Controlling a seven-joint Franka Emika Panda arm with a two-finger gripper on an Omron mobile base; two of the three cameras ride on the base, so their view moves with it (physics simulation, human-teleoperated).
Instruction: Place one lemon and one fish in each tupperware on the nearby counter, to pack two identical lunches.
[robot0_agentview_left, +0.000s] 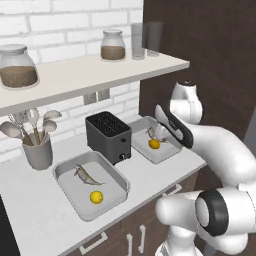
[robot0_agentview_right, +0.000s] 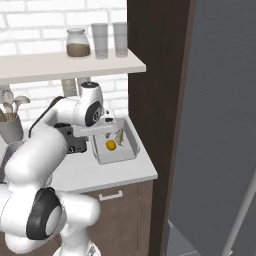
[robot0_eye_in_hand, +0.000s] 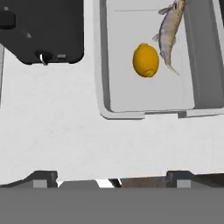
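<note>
1. Gripper (robot0_eye_in_hand: 112, 178) hangs with its jaws spread wide and nothing between them, above the tabletop (robot0_eye_in_hand: 87, 131) by the front edge.
2. Just beyond it, the right-hand tupperware (robot0_eye_in_hand: 103, 65) holds an orange-yellow lemon (robot0_eye_in_hand: 145, 60) with a fish (robot0_eye_in_hand: 169, 30) beside it, near the tabletop's right end.
3. Left of it stands a black toaster (robot0_agentview_left: 107, 136).
4. Further left, the other tupperware (robot0_agentview_left: 65, 170) holds a fish (robot0_agentview_left: 86, 175) and a bright yellow lemon (robot0_agentview_left: 96, 197).

Open path: bare white desk (robot0_eye_in_hand: 87, 140) in front of the shallow light-grey rectangular tray (robot0_eye_in_hand: 104, 65).
Obstacles: black slotted toaster (robot0_agentview_left: 108, 136) between both trays; white wall shelf (robot0_agentview_left: 100, 75) overhangs.
</note>
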